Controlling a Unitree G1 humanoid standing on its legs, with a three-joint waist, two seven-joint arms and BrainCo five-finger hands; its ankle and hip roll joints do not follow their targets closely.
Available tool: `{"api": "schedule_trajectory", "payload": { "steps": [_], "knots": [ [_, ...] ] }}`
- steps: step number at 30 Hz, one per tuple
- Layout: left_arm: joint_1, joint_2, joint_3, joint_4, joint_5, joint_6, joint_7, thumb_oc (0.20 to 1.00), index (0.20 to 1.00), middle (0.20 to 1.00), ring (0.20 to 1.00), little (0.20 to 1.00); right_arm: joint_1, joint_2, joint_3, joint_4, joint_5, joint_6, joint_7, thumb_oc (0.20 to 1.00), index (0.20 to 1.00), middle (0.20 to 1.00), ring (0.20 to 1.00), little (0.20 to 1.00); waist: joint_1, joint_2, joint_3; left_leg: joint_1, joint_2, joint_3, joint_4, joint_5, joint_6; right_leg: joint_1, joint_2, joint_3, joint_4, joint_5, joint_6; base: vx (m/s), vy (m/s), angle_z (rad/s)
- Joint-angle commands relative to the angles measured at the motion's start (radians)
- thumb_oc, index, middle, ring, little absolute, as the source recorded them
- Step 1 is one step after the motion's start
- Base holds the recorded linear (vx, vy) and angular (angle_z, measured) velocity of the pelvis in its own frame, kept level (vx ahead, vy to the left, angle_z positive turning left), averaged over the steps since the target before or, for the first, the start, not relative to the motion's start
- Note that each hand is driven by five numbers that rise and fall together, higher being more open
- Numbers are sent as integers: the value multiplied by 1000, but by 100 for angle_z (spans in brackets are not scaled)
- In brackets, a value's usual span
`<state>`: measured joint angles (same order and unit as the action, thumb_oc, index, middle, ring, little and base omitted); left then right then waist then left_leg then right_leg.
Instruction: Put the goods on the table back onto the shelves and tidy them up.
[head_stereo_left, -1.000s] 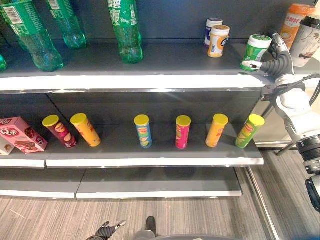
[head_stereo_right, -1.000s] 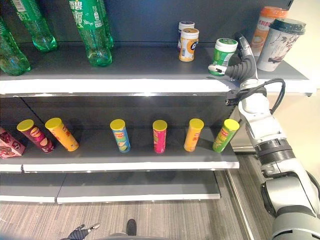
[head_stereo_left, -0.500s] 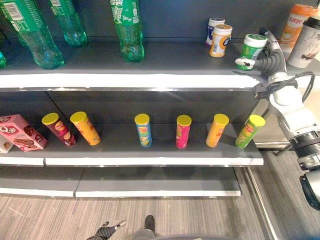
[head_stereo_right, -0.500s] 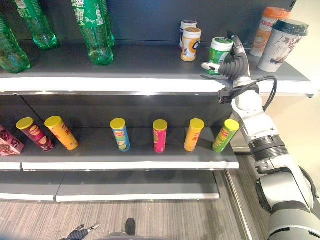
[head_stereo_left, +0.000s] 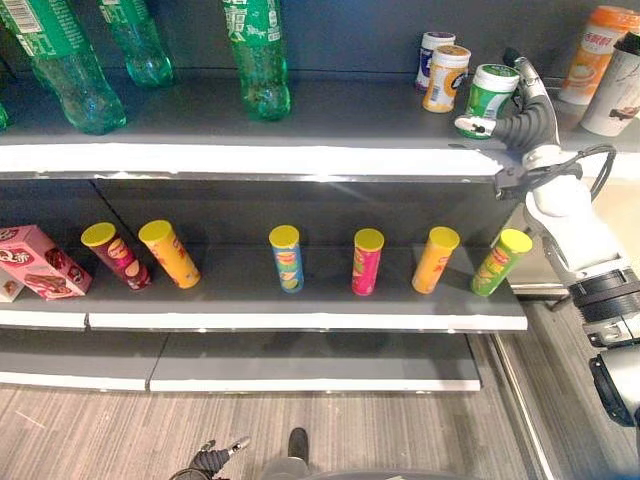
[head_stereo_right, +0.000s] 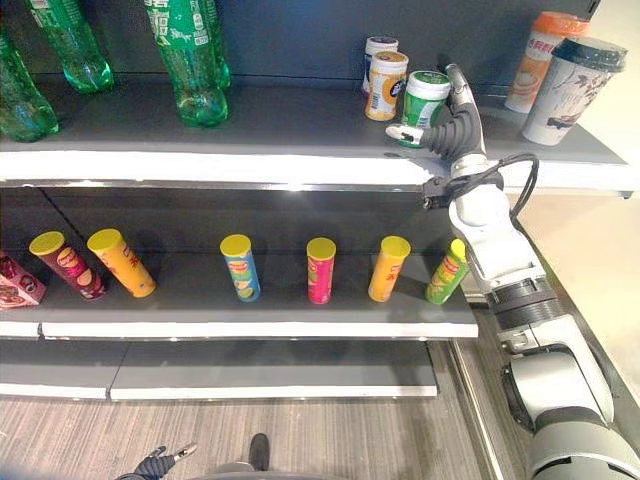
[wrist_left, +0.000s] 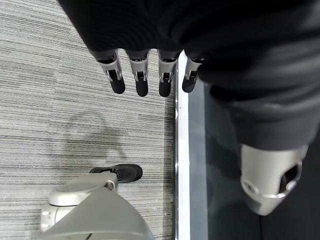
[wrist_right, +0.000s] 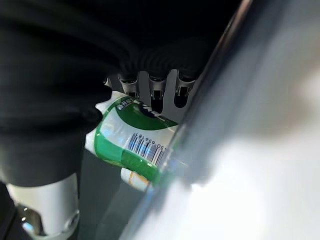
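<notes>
On the top shelf, the right robot hand pushes a tilted green jar.

Green white-capped jar, tilted, on top shelf

Top shelf: green bottles, small jars, two cups.
Middle shelf: six tubes, pink box.

Grey metal shelving with white edges against a dark back panel; striped grey, perhaps carpeted, floor toward 6 o'clock.
</notes>
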<state>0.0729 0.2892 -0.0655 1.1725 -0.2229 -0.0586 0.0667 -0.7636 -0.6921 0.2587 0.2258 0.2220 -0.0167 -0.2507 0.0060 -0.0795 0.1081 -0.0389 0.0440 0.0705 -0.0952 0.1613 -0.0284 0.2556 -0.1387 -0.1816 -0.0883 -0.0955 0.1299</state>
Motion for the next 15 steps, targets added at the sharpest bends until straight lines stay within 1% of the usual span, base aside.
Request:
{"api": "schedule_trajectory", "payload": {
  "steps": [1, 8, 15],
  "knots": [
    [-61, 49, 15, 4, -44, -7, 20, 1000, 1000, 1000, 1000, 1000, -18, -3, -42, -51, -28, -21, -20, 1000, 1000, 1000, 1000, 1000, 48, -5, 3, 140, 35, 25, 8, -204, -54, -121, -60, -11, 1, 136, 51, 0, 0, 0],
    [-70, 49, 17, 3, -44, -5, 31, 1000, 1000, 1000, 1000, 1000, -5, -4, -56, -61, -39, -21, -33, 1000, 1000, 1000, 1000, 1000, 52, -20, 6, 133, 28, 32, 8, -206, -50, -134, -69, -9, 4, 143, 55, 0, 0, 0],
    [-69, 45, 12, 1, -43, -5, 34, 1000, 1000, 1000, 1000, 1000, -9, 3, -49, -39, -48, -22, -40, 1000, 1000, 1000, 1000, 1000, 50, -20, 7, 145, 23, 38, 8, -212, -47, -125, -74, -11, 3, 143, 56, 0, 0, 0]
  ]
}}
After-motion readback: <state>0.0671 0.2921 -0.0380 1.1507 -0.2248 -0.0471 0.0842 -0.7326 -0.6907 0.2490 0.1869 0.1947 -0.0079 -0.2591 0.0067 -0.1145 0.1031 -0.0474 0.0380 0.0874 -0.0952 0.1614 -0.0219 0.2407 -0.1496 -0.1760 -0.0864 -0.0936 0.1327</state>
